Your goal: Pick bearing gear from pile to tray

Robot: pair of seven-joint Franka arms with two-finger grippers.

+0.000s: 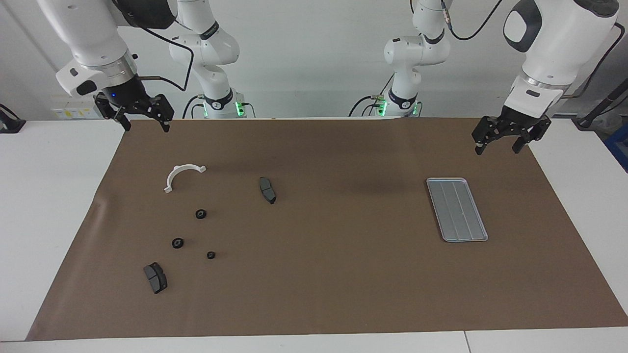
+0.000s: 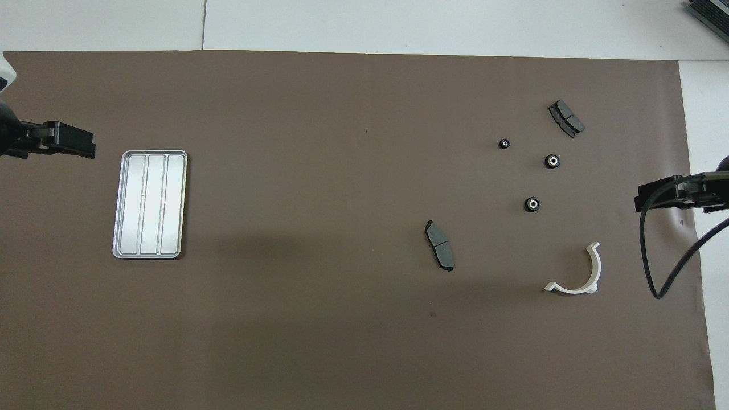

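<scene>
The tray [image 1: 457,210] is taken as landmark. It lies flat on the brown mat [image 1: 324,274] at the left arm's end of the table [image 1: 54,206], its grooved floor bare: nothing has been placed in it, so the task is judged not yet begun.

The pile is scattered well apart from the tray, at the right arm's end. Three small black bearing gears [image 1: 200,214] [image 1: 177,242] [image 1: 211,255] are seen lying flat and separate from one another, none touching any other part; this spacing is judged to leave room for fingers to close on any one of them. A white half-ring bracket [image 1: 182,175] lies nearer to the robots than the gears. One dark brake pad [image 1: 267,189] lies closest to the tray of all the pile; a second brake pad [image 1: 155,277] lies farther from the robots than the gears.

The left gripper [image 1: 497,145] is held raised above the mat's edge near the tray, released and carrying nothing. The right gripper [image 1: 146,123] is held raised above the mat's opposite edge, well apart from the tray, likewise released and unladen. Both arms appear to wait.
</scene>
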